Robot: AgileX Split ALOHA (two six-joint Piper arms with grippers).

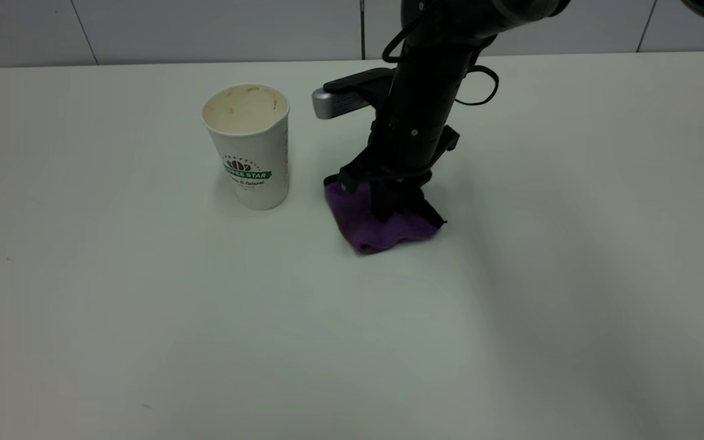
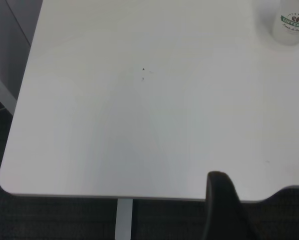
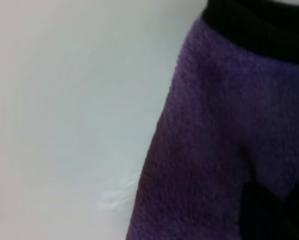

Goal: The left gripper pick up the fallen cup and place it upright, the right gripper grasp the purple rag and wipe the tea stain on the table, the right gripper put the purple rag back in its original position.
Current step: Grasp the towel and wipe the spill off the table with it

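the cup (image 1: 248, 146) stands upright left of centre, mouth up; the right gripper (image 1: 396, 205) pinches the bunched purple rag (image 1: 382, 226) onto the white table (image 1: 144, 318).

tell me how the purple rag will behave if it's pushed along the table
The purple rag, bunched under the right gripper, looks soft and floppy, so it will probably crumple rather than slide flat. Its fuzzy pile likely drags on the table.

Exterior: elevated, facing arms across desk (image 1: 144, 318). Left wrist: high, far, shares cup (image 1: 248, 146). Right wrist: pressed close on rag (image 3: 224, 150).
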